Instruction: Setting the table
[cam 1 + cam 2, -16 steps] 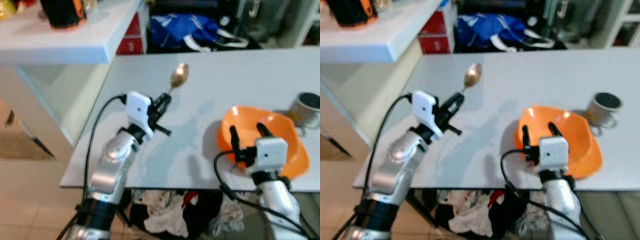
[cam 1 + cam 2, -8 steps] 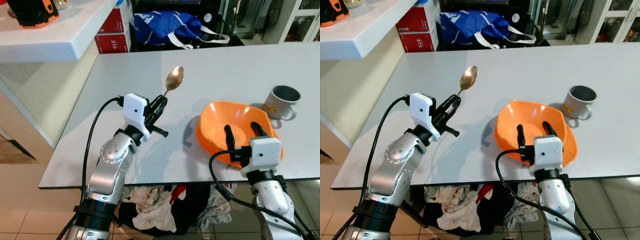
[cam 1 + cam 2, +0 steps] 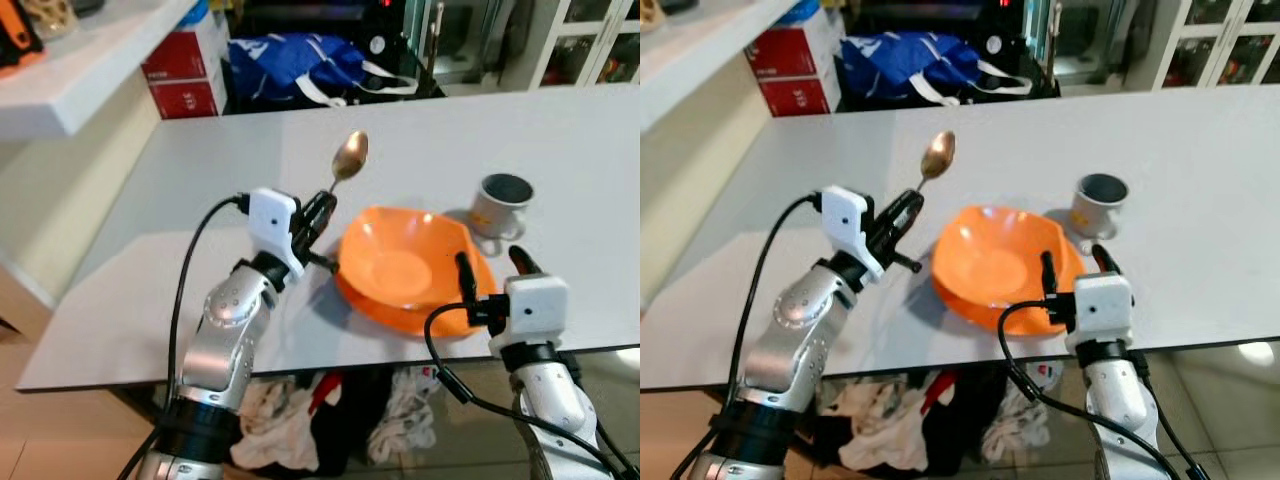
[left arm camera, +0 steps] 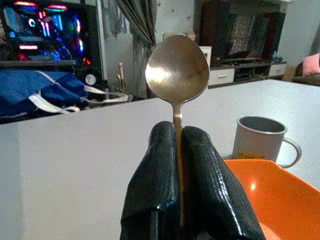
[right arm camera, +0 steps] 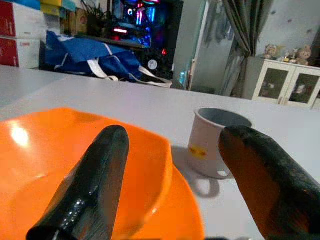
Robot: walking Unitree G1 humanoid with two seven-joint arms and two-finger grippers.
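Gripping spoon [image 3: 349, 158] as before, left pincer [image 3: 318, 212]; right pincer [image 3: 492, 272] agape, bowl [image 3: 400, 268] now nearer spoon.

The spoon [image 4: 177, 75] handle is hidden between the left gripper's [image 4: 181, 145] fingers.

A pale grey surface [image 3: 200, 290] fills the room's middle, with a blue bag [image 3: 290, 65] and red boxes [image 3: 185, 85] at 11 o'clock, a white shelf [image 3: 70, 80] at 10, glass-door cabinets [image 3: 590, 45] at 1, clothes [image 3: 890, 420] heaped beneath.
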